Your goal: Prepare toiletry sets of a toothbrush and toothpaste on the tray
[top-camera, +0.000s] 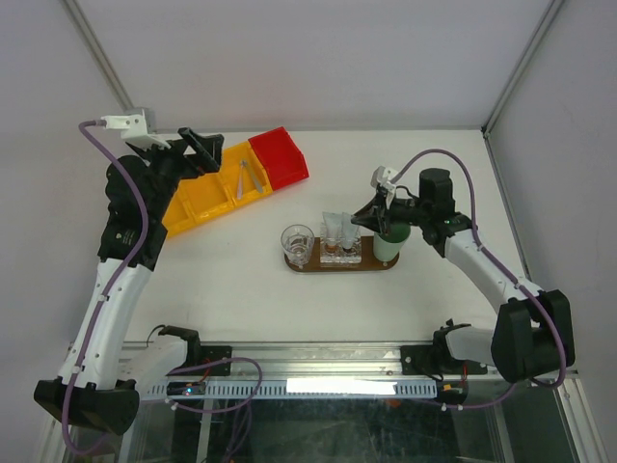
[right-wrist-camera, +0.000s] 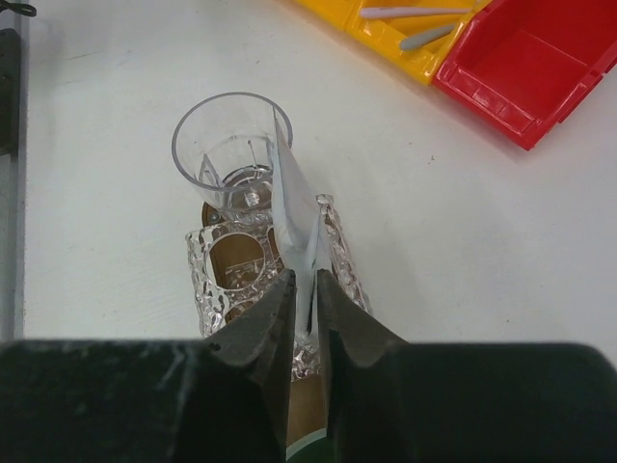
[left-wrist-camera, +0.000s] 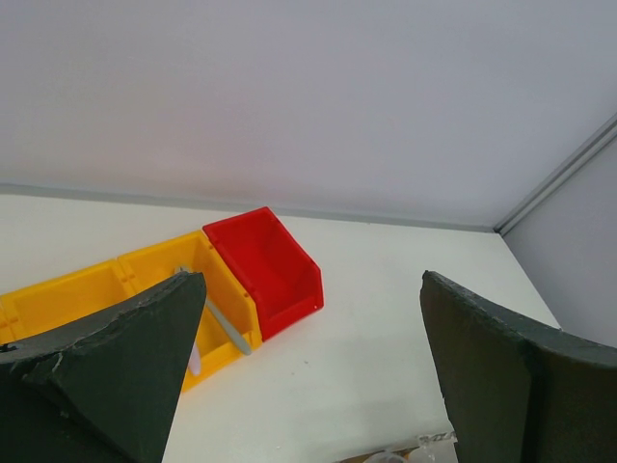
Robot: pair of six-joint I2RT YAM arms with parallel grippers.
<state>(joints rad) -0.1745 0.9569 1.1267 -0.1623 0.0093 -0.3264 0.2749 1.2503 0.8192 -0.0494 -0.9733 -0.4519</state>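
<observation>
The dark oval tray (top-camera: 310, 267) carries a clear glass (top-camera: 297, 241), a clear textured holder (right-wrist-camera: 207, 280) and a mint-green cup (top-camera: 387, 249). Two pale toothpaste tubes (top-camera: 333, 230) stand upright side by side in the holder. My right gripper (right-wrist-camera: 307, 278) hangs over the holder, its jaws almost together on the top edge of a tube (right-wrist-camera: 292, 203). In the top view the right gripper (top-camera: 366, 220) is just right of the tubes. Thin grey toothbrushes (right-wrist-camera: 400, 13) lie in the yellow bin (top-camera: 207, 198). My left gripper (left-wrist-camera: 308, 289) is wide open and holds nothing, above that bin.
A red bin (top-camera: 280, 157) adjoins the yellow bins at the back; it looks empty in the left wrist view (left-wrist-camera: 265, 265). White walls and a metal frame close in the table at the back and sides.
</observation>
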